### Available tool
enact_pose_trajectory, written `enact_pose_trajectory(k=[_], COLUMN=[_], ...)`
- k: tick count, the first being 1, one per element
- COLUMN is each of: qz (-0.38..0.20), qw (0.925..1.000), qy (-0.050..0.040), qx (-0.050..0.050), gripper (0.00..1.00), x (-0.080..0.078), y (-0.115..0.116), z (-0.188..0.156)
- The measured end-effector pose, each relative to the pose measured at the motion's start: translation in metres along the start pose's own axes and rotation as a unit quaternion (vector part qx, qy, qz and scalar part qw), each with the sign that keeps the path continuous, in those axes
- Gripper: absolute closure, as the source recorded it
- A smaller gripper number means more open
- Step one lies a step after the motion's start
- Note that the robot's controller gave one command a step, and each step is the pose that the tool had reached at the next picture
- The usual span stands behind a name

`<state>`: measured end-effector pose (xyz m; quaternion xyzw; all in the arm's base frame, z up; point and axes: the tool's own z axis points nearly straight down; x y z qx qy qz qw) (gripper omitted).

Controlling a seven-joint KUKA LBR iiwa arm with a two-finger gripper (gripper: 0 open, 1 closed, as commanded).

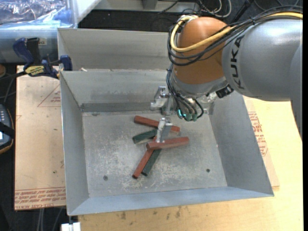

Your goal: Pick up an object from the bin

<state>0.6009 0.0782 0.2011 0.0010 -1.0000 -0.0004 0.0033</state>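
My gripper (160, 134) hangs over the middle of the bin, its thin fingers pointing down onto a small cluster of flat sticks. The fingertips meet a red-brown stick (169, 143) that lies roughly level across the cluster. Just left of the tips lies a dark green stick (143, 137), and behind them another red-brown stick (148, 121) slants toward the back. Whether anything is between the fingers is not clear.
A longer red-brown stick (143, 164) and a dark green stick (152, 160) lean together toward the bin's front. The arm's orange cover and cables hang over the bin's back right. Bare bin floor lies to the left and front.
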Motion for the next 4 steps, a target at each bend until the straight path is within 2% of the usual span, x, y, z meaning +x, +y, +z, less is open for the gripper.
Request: enact_pose_trajectory(k=[1,2,3,4], qz=[0.001,0.048,0.048,0.024], qw=[1.0000,0.9989,0.9988,0.9997], qy=[-0.0038,-0.0055,-0.0055,-0.0049], qx=[0.000,-0.001,-0.001,0.000], gripper=[0.00,1.00,1.00,1.00], x=[-0.002,0.014,0.014,-0.004], y=[0.000,-0.029,-0.029,-0.031], z=[-0.004,0.099,0.099,-0.035])
